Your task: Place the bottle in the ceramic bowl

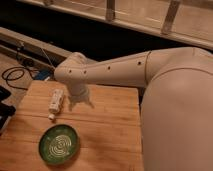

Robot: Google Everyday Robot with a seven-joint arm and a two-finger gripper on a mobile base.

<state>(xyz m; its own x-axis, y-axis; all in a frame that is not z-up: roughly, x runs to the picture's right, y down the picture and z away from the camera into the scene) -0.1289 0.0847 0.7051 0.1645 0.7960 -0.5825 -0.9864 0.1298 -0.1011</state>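
Note:
The small white bottle (pixel 55 102) lies on its side on the wooden table (pixel 110 132), cap toward the front, at the left. The dark green ceramic bowl (pixel 59 144) with pale ring lines sits nearer the front left and holds nothing. My gripper (pixel 80 102) hangs from the white arm just right of the bottle, well above the tabletop and apart from the bottle. The bowl is well in front of the gripper.
My large white arm (pixel 165 85) crosses from the right and covers the table's right side. Black cables (pixel 15 75) lie on the floor beyond the table's left rear corner. A dark object (pixel 4 112) stands at the left edge.

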